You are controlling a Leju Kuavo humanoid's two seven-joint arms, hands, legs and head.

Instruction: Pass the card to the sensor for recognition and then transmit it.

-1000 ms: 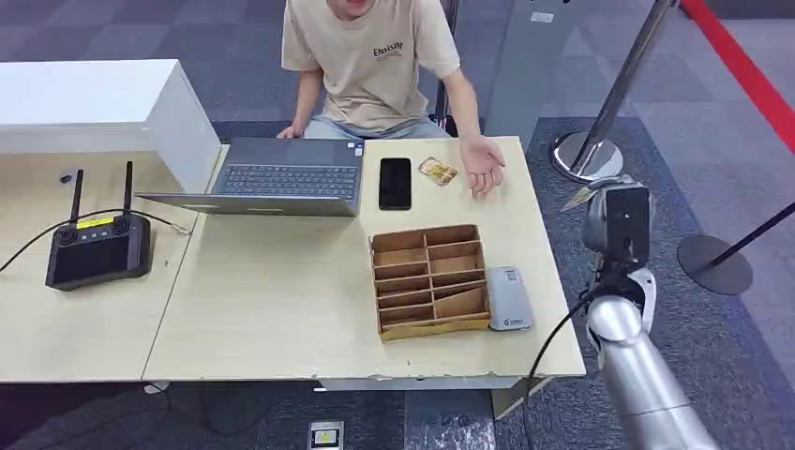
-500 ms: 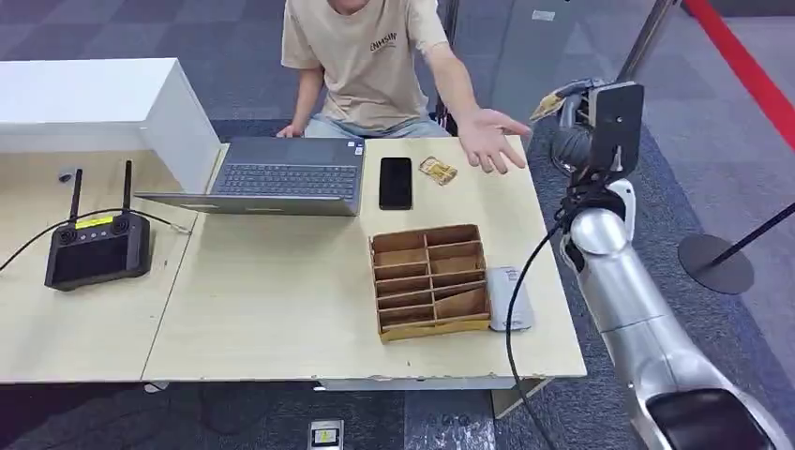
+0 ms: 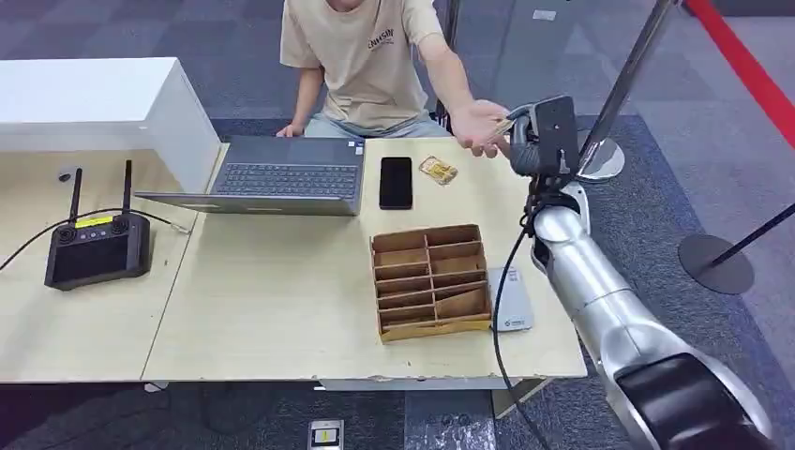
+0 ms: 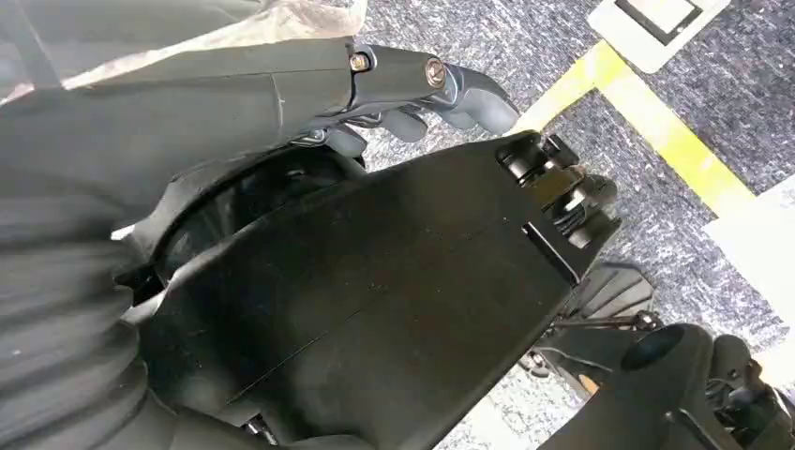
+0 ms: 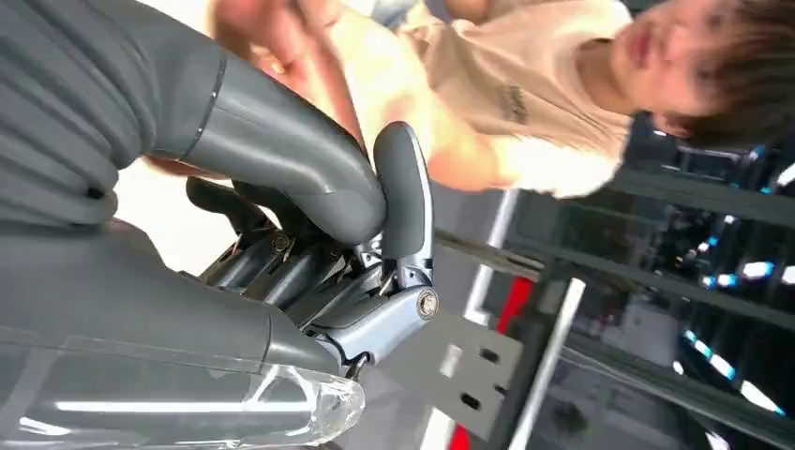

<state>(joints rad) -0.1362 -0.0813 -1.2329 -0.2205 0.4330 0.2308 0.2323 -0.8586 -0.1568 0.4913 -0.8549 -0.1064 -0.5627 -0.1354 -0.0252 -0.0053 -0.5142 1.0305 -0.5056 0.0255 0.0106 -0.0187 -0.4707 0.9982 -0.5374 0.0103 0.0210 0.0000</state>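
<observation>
**One card held out at a person's open palm**

Two arms belong to the robot, and the head view shows the right one. It rises over the far right corner of the bench [image 3: 262,309]. The right robot hand [image 3: 518,139] is at the top of this arm, partly behind the dark block on its wrist. It pinches the card [image 3: 503,125], which shows as a thin pale strip. The card's free end lies at the fingers of the person's hand [image 3: 476,120], held out palm up. The person [image 3: 361,56] sits behind the bench in a beige shirt.

On the bench, the grey sensor [image 3: 514,305] lies flat just beside the right wall of a wooden divided tray [image 3: 431,278]. It is well apart from the card. Beyond the tray are a black phone [image 3: 395,183] and an open laptop [image 3: 281,173]. A black controller [image 3: 97,248] with two antennas lies at the left.

The left wrist view shows the left robot hand [image 4: 422,84] above grey carpet. Its dark fingers are a little bent and nothing is seen in them. I cannot tell if they are apart or together.

The right wrist view shows the right robot hand [image 5: 309,234] from close behind. The thick thumb [image 5: 281,159] presses against one finger tip. The card itself I cannot make out there. The person's hand [image 5: 272,37] is blurred just past the thumb.
</observation>
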